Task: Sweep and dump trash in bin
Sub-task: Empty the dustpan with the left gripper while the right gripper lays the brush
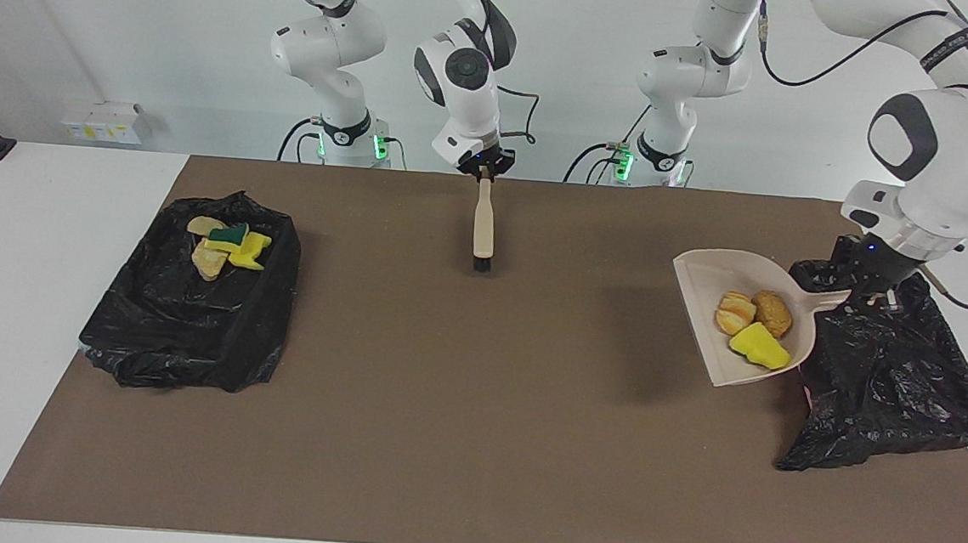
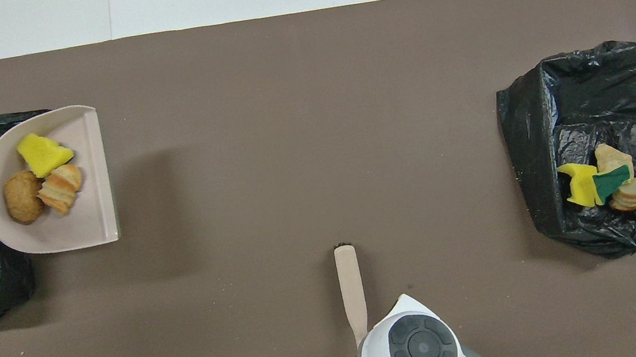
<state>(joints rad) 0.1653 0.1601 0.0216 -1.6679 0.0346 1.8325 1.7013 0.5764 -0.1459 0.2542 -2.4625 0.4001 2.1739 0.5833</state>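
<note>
Left gripper (image 1: 862,291) clamps dustpan (image 1: 709,274) handle, pan mouth pointing away; three scraps (image 1: 755,324) inside. Right gripper (image 1: 485,165) pinches brush (image 1: 484,225), bristles down.

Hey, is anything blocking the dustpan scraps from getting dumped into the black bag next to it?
Nothing visible does. The dustpan holds three scraps right beside the black bag, in the left end effector.

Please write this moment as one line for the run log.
left gripper: holds dustpan with three scraps by bin | right gripper: holds brush | second bin: scraps inside
</note>
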